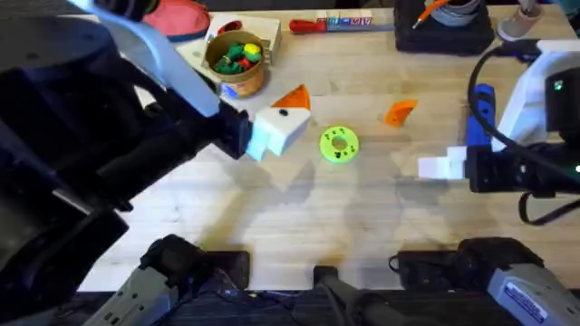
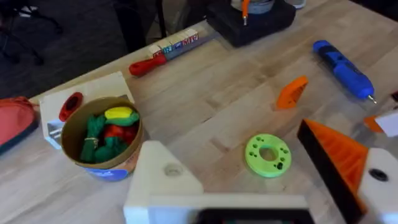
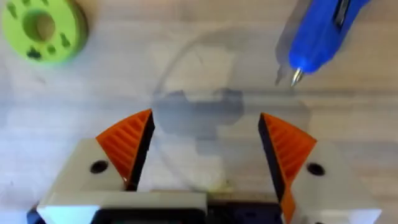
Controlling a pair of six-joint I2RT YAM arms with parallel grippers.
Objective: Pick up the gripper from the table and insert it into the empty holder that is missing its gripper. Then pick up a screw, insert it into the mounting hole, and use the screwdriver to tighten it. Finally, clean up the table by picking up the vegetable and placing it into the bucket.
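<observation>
On the wooden counter (image 1: 299, 226), the loose orange gripper (image 1: 400, 111) lies between a green disc (image 1: 340, 144) and the blue screwdriver (image 1: 479, 113); my left hand (image 1: 283, 122) and right hand (image 3: 202, 146) both gape empty.

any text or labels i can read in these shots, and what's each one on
Nothing reads clearly.
Red-handled tool: a printed strip with blue and red letters, too blurred to read.
Bucket: a blue mark on its side, no legible letters.
Right arm base: a small white sticker with print, too small to read.
Screwdriver, green disc and loose orange gripper: no text visible.
</observation>
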